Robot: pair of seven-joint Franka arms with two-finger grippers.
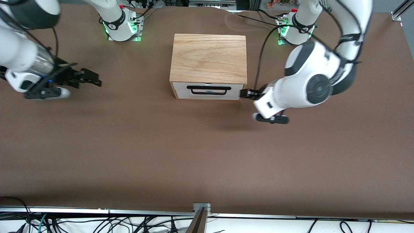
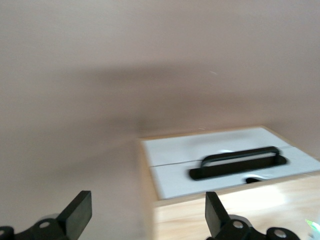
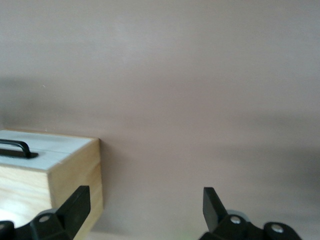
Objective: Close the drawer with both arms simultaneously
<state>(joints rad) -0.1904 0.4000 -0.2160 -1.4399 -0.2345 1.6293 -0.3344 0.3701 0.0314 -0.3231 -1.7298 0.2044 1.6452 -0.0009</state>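
Observation:
The drawer is in the wooden casing, and its white front looks about flush with the casing's front. Its black bar handle faces the front camera. The drawer also shows in the left wrist view and in the right wrist view. My left gripper is open and empty, high beside the casing's front corner at the left arm's end; its wrist view shows the corner between its fingers. My right gripper is open and empty, well away toward the right arm's end, also seen in its wrist view.
A plain white panel without a handle sits under the drawer. The brown table spreads wide in front of the casing. The arm bases stand farther from the camera than the casing. Cables run along the table's near edge.

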